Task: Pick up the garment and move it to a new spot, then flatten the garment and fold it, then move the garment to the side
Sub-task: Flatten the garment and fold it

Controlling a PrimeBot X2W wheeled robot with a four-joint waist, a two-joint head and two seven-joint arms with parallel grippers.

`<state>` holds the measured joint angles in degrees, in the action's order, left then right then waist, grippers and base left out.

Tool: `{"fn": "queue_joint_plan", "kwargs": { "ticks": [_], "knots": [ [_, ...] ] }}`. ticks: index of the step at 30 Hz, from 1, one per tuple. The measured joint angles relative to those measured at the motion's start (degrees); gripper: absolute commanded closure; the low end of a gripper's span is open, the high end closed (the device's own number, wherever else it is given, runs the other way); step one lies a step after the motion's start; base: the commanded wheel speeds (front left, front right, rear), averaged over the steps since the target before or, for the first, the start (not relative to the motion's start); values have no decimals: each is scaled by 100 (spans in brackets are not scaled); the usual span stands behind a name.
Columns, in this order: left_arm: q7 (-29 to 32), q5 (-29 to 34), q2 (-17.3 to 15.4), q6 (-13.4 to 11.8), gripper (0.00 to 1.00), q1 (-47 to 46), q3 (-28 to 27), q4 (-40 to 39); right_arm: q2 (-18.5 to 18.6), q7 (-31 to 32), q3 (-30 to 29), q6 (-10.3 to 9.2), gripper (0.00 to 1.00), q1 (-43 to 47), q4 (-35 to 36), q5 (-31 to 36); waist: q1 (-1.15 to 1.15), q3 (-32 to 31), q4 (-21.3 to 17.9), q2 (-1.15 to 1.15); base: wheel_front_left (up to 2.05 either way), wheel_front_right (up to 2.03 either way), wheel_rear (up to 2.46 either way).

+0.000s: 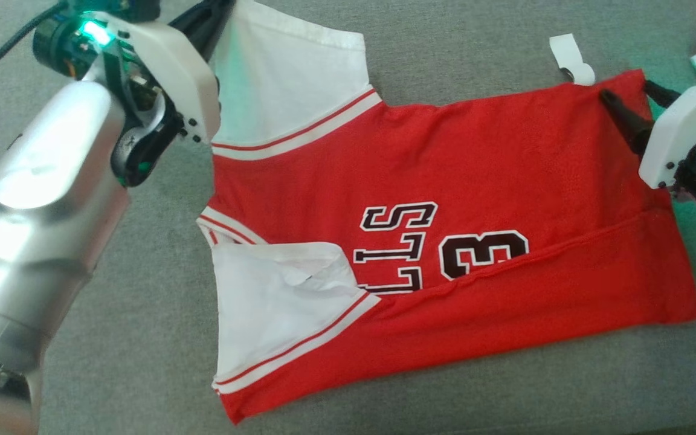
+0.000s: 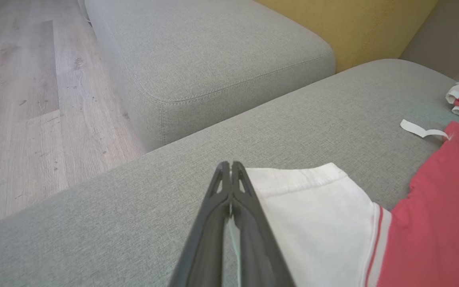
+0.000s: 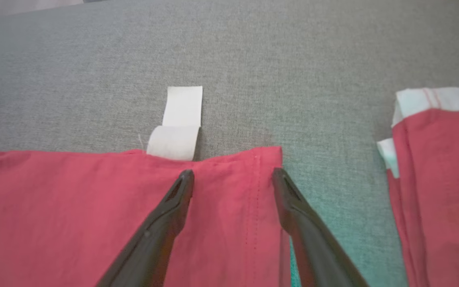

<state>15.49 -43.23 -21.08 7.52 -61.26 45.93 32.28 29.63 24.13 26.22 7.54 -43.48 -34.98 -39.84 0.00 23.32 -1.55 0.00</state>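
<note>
Red garment [image 1: 444, 199] lies lengthwise across the frame. My left jaws, shut, seemingly pinch its upper-left sleeve [image 1: 287, 78]; right jaws gape over its hem [image 3: 253, 159].

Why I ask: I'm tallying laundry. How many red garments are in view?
2. The jersey lies spread on the cushion. A second red one lies apart, past its hem corner, near the right claw. Others may be out of frame.
</note>
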Motion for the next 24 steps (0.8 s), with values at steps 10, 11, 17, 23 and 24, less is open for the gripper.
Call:
{"fn": "queue_joint_plan", "kwargs": {
  "ticks": [10, 11, 17, 23, 24],
  "knots": [
    [5, -10, -1, 4, 100, 0, 54, -105, 24, -310, 353, 0, 0, -484, -671, -124, 0, 24, 133, 0, 0, 0, 0],
    [5, -15, -1, 5, 100, 0, 57, -105, 32, -338, 381, 0, 0, -526, -719, -124, 0, 24, 141, 0, 0, 0, 0],
    [-1, -66, -2, 5, 100, 0, 81, -105, 60, -354, 579, 0, 0, -603, -932, -151, 0, 32, 179, 0, 0, 0, 0],
    [-53, -66, -2, 5, 100, -1, 135, -99, 133, -383, 679, 0, 67, -725, -1109, -211, 0, 71, 222, 0, 0, 0, 0],
    [-65, -66, -2, 5, 100, -1, 151, -93, 141, -402, 694, 0, 86, -759, -1149, -211, 0, 78, 232, 0, 0, 0, 0]
  ]
}}
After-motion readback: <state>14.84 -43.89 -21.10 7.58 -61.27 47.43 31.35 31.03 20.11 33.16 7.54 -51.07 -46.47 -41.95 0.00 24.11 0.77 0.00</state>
